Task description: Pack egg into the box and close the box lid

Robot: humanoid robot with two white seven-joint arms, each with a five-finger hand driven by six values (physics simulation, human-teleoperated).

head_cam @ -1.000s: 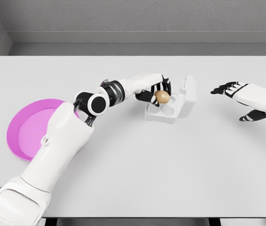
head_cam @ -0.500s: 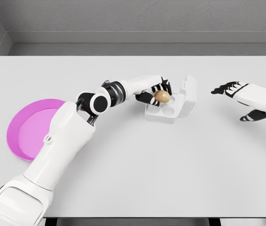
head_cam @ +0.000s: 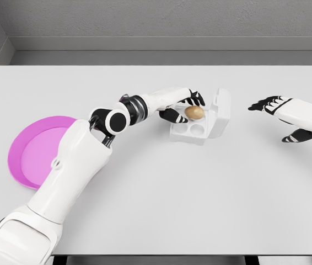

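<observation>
A tan egg (head_cam: 194,112) lies on its side in a back cup of the white egg box (head_cam: 184,134), near the middle of the table. The box's lid (head_cam: 221,113) stands open, tilted up on the right side. My left hand (head_cam: 186,107) is at the box's left edge with its fingers spread. The fingers (head_cam: 198,98) arch just above the egg and the thumb sits to its left, so the hand no longer clasps it. My right hand (head_cam: 281,118) hovers open over the table, well to the right of the box.
A round pink plate (head_cam: 35,149) lies at the table's left edge, partly behind my left forearm. The white table (head_cam: 200,199) stretches out in front of the box. A grey wall runs behind the table's far edge.
The left hand's fingers have spread apart and let go of the egg, which has settled sideways into the box. The right hand has stayed put.
</observation>
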